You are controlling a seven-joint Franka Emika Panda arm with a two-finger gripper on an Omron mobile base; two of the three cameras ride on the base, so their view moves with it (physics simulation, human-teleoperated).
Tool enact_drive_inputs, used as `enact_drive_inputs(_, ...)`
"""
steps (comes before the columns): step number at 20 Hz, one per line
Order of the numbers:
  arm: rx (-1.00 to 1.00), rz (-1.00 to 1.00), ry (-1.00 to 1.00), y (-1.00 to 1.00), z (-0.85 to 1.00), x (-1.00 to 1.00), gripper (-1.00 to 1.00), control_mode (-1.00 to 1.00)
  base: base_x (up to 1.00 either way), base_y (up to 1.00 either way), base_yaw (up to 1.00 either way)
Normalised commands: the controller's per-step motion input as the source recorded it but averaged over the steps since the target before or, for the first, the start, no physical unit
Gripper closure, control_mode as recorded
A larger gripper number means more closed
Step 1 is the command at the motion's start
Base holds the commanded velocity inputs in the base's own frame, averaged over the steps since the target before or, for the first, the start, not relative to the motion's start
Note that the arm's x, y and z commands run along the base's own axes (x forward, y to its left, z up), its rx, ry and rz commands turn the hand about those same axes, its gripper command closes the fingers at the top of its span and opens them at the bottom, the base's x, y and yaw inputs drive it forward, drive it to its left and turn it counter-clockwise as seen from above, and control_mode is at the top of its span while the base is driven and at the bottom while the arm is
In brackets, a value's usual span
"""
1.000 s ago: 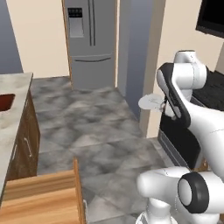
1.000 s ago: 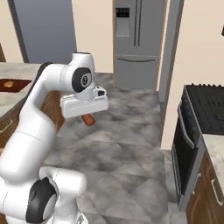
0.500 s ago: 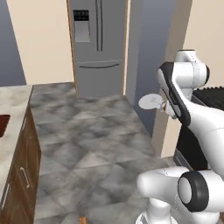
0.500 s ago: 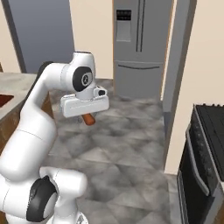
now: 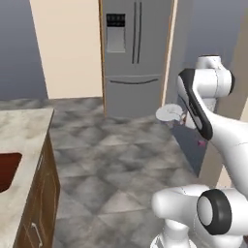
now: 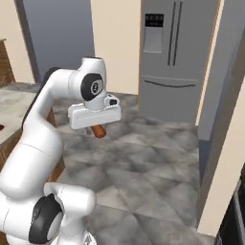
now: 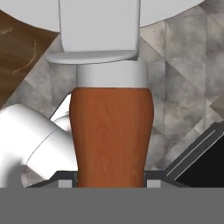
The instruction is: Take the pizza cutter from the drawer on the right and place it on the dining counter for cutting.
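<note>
The pizza cutter (image 7: pixel 111 127) is in the hand (image 7: pixel 111 177), carried in mid-air over the grey tiled floor (image 5: pixel 121 164); the brown handle runs up between the two fingertips (image 7: pixel 65 178) and the white collar and disc blade sit beyond it at the top of the hand view. The hand is partly closed, clamped around the middle of the handle, with the butt end sticking out past the fingers, jaws touching both sides. In the left base view the disc (image 5: pixel 168 114) sticks out sideways from the wrist; in the right base view the handle end (image 6: pixel 98 130) shows below the hand body (image 6: pixel 94 116). Step in hand, as a judgement: transport to the dining counter, drawer part looks done. To do it well, the grip should stay firm since the hold is around the middle of the handle and the blade end is heavy, so the tool could pivot; the arm stays tucked while the base drives, and the blade is kept away from the fridge (image 5: pixel 138 53) and the wall edge. A stone-topped counter (image 5: pixel 22 131) with wood base sits at the left of the left base view; whether it is the dining one cannot be told. Containers: a reddish-brown sink basin (image 5: pixel 7 169) is set into that top, and what shows of it looks empty.
</note>
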Motion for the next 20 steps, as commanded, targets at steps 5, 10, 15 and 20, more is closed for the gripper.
enact_drive_inputs(5, 0.0, 0.0, 0.0, 0.0, 0.0, 0.0, 1.0, 1.0, 0.59, 0.19, 0.77)
enact_drive_inputs(10, 0.0, 0.0, 0.0, 0.0, 0.0, 0.0, 1.0, 1.0, 0.14, 0.17, 0.9)
enact_drive_inputs(15, 0.0, 0.0, 0.0, 0.0, 0.0, 0.0, 1.0, 1.0, 0.03, 0.37, 0.88)
enact_drive_inputs(20, 0.0, 0.0, 0.0, 0.0, 0.0, 0.0, 1.0, 1.0, 0.21, 0.47, 0.81)
